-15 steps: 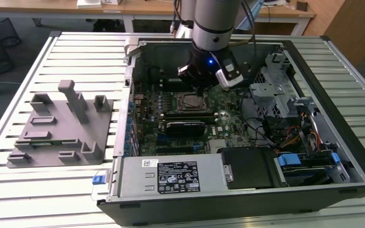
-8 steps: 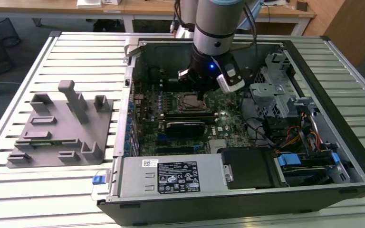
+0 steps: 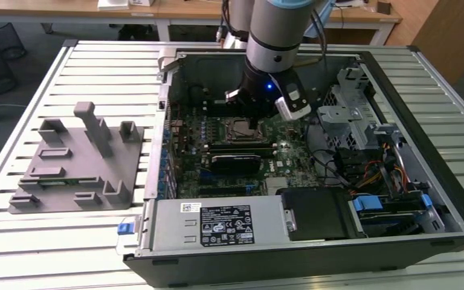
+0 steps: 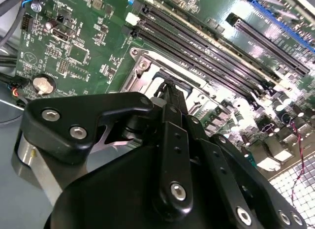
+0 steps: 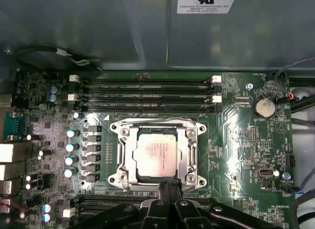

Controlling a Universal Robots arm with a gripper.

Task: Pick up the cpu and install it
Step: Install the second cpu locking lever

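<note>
CPU (image 5: 156, 157) was what we looked for first, and we found it lying flat inside the metal frame of the motherboard socket (image 5: 123, 160), silvery top up, in the first wrist view. It sat square to the frame, with the frame's four corner screws around it. In the exterior view we saw the socket (image 3: 241, 128) on the green motherboard (image 3: 292, 158) inside the open computer case (image 3: 393, 241), which lay on its side on the slatted white table (image 3: 55, 241).

We saw the gripper (image 5: 169, 188) poised just at one edge of the socket, its two slim black fingers (image 5: 164, 191) pressed together with no gap showing between them and nothing held. In the second wrist view the fingertips (image 4: 169, 86) came to a closed point right above the socket frame (image 4: 142, 66); we could not tell whether they touched it. The arm (image 3: 274, 42) stood upright over the case in the exterior view.

Beside the socket ran the long black memory slots (image 5: 142, 91), and a round coin battery (image 5: 265, 107) sat near one board corner. On the exterior view's left, well apart from the case, we noted the grey plastic fixture (image 3: 79, 163) on the table.
</note>
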